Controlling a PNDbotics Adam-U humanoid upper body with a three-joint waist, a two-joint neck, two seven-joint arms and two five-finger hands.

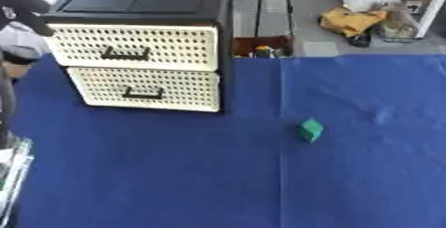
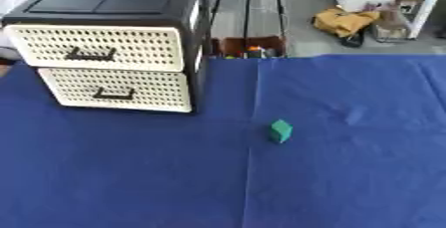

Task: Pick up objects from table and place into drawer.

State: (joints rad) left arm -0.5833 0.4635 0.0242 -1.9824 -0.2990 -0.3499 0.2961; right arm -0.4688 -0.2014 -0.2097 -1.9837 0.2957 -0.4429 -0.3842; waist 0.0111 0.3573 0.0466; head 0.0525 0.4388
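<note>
Blue table cloth (image 1: 174, 182), shut drawer unit (image 1: 139, 67), green block (image 1: 310, 130) apart

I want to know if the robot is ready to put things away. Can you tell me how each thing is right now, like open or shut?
Top drawer: shut.
Bottom drawer: shut.
Green block: lying on the blue cloth, right of the drawers, nothing touching it.
Left hand: up at the cabinet's top left corner, holding nothing I can see.
Right hand: not showing.
</note>
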